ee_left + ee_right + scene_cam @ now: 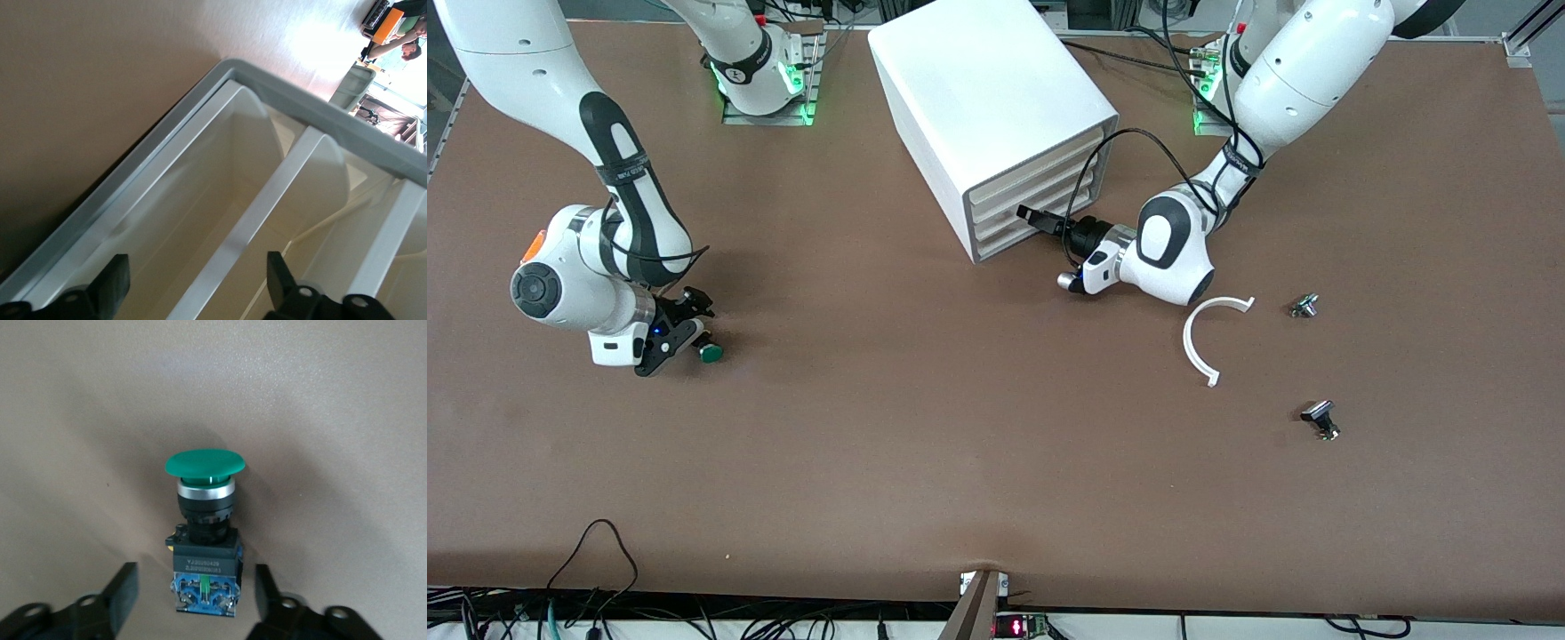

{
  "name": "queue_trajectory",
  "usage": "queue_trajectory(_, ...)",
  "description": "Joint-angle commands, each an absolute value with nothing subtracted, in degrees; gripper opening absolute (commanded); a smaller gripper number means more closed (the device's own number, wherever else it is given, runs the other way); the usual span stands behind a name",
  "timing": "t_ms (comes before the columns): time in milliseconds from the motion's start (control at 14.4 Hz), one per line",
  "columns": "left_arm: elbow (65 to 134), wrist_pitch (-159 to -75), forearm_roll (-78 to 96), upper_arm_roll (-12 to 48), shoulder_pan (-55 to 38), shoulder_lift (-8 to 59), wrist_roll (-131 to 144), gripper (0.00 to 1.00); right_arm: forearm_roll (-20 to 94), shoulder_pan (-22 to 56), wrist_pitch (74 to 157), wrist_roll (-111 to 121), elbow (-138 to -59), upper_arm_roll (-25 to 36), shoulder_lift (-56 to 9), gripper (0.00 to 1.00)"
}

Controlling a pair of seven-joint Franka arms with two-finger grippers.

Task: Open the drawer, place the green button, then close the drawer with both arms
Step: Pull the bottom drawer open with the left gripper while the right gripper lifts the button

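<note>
White arms (1303, 67), black joints, black cables; right wrist orange patch; black hands.

High front overview; wrist views close on cabinet (280, 93) and button (204, 520).

Layout as I see it from my station

The cabinet (996, 116) stands on the surface (960, 427) between the two bases, its drawer (1032, 233) second lowest in the stack. My left end effector (1032, 216) sits at the drawer fronts. Toward the right arm's end, my right end effector (685, 333) is down at the surface with the button (710, 352) lying between its fingers (117, 593). Toward the left arm's end lie a curved strip (1205, 338) and two small parts (1305, 306), (1320, 418), the second nearer the front camera.
</note>
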State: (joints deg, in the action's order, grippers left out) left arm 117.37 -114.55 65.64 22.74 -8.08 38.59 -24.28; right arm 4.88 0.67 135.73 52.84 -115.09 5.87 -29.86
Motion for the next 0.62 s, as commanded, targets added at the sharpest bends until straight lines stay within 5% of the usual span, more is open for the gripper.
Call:
queue_trajectory(0, 120.3, -115.1, 67.8, 23.6, -7.6, 37.2, -27.5, 0.67, 6.0, -0.1, 135.9, 54.4, -115.5, 5.3, -29.4, 0.36)
queue_trajectory(208, 121.3, -115.0, 67.8, 23.6, -7.3, 37.1, -29.1, 0.67, 5.8, -0.1, 135.8, 54.5, -115.2, 5.2, -28.9, 0.23)
queue_trajectory(277, 121.4, -115.0, 67.8, 23.6, -7.2, 37.1, -29.7, 0.59, 5.8, -0.1, 135.8, 54.7, -115.1, 4.9, -28.5, 0.22)
queue_trajectory(554, 121.3, -115.0, 67.5, 22.7, -6.2, 37.2, -32.7, 0.0, 5.8, -0.1, 135.4, 54.1, -111.8, 2.6, -26.1, 0.21)
